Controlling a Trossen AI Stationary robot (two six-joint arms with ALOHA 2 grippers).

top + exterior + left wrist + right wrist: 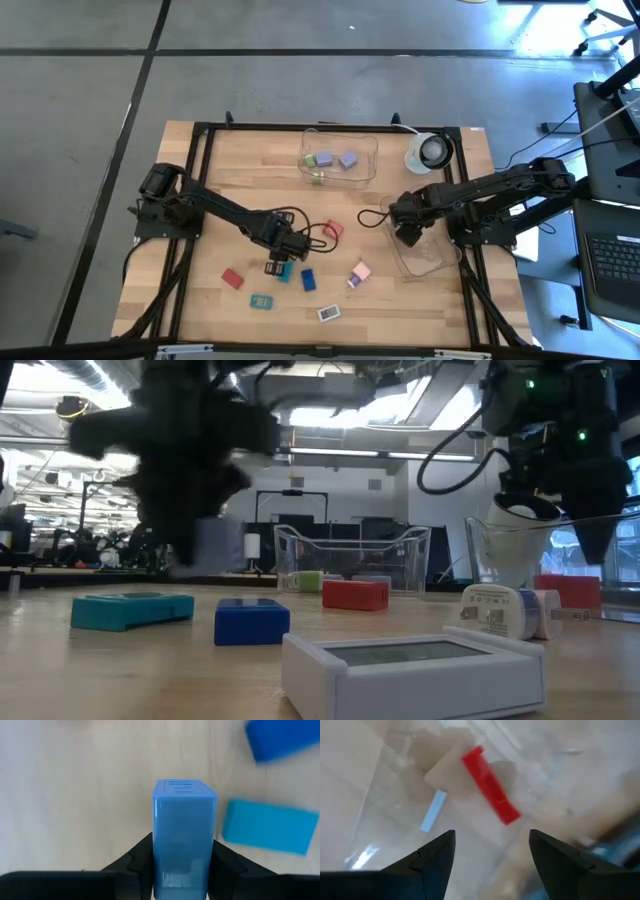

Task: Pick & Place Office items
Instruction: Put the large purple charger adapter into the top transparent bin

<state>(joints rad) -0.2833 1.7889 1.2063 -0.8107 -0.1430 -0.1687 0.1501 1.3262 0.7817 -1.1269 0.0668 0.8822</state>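
Held piece: a light blue upright plastic block (184, 840) with slots on its top, clamped between the left gripper's (180, 865) two dark fingers, just below the table's centre in the high view.
Left gripper: clenched on that block; its arm reaches in from the table's 9 o'clock edge.
Beside the grip: a teal flat block (269, 826) and a dark blue block (282, 739) lie on the wood just beside the held piece, apart from it.
Other loose pieces: a red block (232, 278) at 8 o'clock of the left gripper, a white flat device (329, 313) at 5 o'clock, a pink-and-lavender piece (358, 273) at 3 o'clock.
Far tub: a clear plastic tub (368, 143) at the table's 12 o'clock, holding lavender cubes (336, 159) and a green piece (316, 178).
Right gripper (492, 852): fingers spread, nothing between them, hovering over a second clear tub (425, 258) at the table's 3 o'clock.
Below it: a red flat piece (490, 785).
Round object: white and black (432, 150), at 1 o'clock.
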